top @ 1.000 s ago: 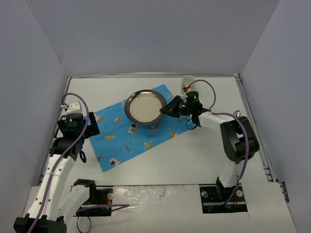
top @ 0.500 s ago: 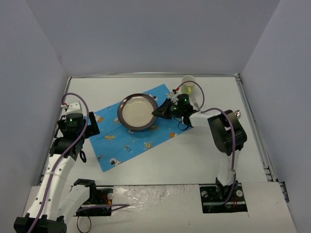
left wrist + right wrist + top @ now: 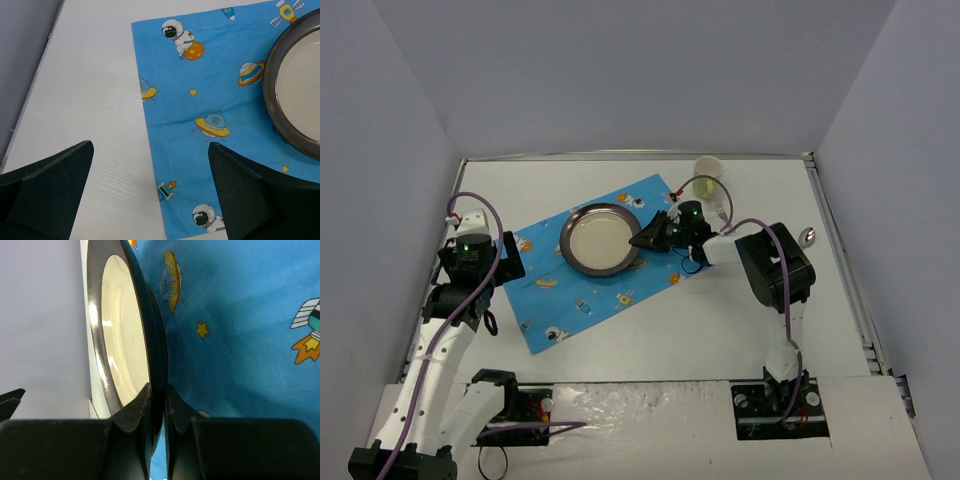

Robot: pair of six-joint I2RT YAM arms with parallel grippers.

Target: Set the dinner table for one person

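Note:
A dark-rimmed plate with a cream centre is over the upper half of the blue space-print placemat on the white dinner table. My right gripper is shut on the plate's right rim; in the right wrist view its fingers pinch the rim of the plate from both sides, with the placemat right below. I cannot tell whether the plate touches the cloth. My left gripper hangs open and empty over the left edge of the placemat, with the plate to its right.
A pale cup stands at the back of the table, behind the right arm. A small shiny metal item lies near the right wall. Lavender panels close in the table on three sides.
My right gripper has carried the plate leftward and a little nearer, from the placemat's far corner to its upper middle. The left arm has not moved.

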